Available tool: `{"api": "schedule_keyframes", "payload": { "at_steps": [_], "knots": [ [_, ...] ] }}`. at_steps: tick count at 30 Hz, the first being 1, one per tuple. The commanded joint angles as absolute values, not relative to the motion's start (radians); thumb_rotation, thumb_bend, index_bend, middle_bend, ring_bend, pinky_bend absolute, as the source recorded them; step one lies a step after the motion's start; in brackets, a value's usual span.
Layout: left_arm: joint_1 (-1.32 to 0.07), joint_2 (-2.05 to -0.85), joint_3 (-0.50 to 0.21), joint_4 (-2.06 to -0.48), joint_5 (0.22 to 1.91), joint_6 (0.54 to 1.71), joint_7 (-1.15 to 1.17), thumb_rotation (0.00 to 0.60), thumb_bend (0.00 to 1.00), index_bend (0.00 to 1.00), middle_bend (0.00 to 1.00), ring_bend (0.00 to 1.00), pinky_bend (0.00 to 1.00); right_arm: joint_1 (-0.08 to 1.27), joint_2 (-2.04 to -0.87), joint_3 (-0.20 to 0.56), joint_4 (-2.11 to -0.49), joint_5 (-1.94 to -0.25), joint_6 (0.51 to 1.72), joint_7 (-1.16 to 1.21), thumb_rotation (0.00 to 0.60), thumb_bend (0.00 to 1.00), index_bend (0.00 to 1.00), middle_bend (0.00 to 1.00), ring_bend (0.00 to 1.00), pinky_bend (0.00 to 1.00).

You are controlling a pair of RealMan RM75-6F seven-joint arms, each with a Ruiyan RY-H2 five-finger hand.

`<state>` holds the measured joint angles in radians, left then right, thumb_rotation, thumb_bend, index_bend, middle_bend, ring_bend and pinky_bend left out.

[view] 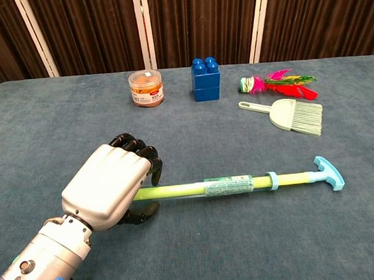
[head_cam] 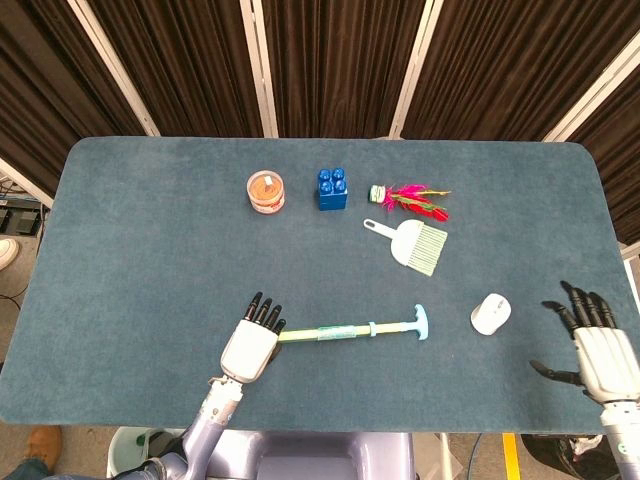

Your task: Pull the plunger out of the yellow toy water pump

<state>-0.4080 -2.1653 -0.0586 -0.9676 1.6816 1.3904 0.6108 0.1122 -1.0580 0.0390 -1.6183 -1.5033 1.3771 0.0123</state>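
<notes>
The yellow toy water pump point(view: 202, 189) lies lengthwise on the blue-grey table point(head_cam: 150, 250), near the front edge and slightly right of centre, with its long axis running left to right and rising a little toward the right in the chest view. A printed label band point(view: 227, 185) wraps the tube near its middle, and a light-blue collar point(view: 272, 180) sits just to the right of that band. The plunger point(view: 302, 179) projects from the collar and ends in a light-blue T-handle point(view: 328, 174) at the right end. The left hand point(view: 111, 186) is wrapped over the left end of the tube, fingers point(view: 147, 162) curled across the top and the thumb underneath, gripping it. The right hand point(head_cam: 592, 345) is at the front right corner of the table, well apart from the pump, fingers spread and holding nothing. A white oval object point(head_cam: 491, 313) rests between the T-handle and the right hand. Along the far side stand a clear jar with orange contents point(view: 146, 87), a blue building block point(view: 206, 79), a pink feathered shuttlecock point(view: 277, 82) and, just in front of it, a pale green hand brush point(view: 288, 116).
</notes>
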Motion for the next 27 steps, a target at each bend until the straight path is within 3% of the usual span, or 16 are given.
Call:
{"api": "schedule_keyframes", "payload": {
  "at_steps": [1,14,27],
  "knots": [
    [-0.408,-2.162,-0.054,-0.98,1.688,1.401,0.61,0.6,0.48,0.67,0.31,0.21,0.17,0.129,-1.112,0.017,-1.602,-1.531,1.35,-0.064,0.6,0.16,0.28,0.0,0.0,0.02],
    [-0.421,-2.152,-0.053,-1.007,1.68,1.386,0.627,0.6,0.46,0.67,0.31,0.21,0.17,0.149,-1.317,-0.015,-1.524,-1.608,1.349,-0.135,0.6,0.2,0.35,0.0,0.0,0.02],
    [-0.422,-2.145,-0.029,-1.012,1.692,1.394,0.606,0.6,0.45,0.67,0.31,0.21,0.17,0.243,-1.499,0.011,-1.468,-1.683,1.291,-0.225,0.6,0.2,0.35,0.0,0.0,0.02]
  ]
}}
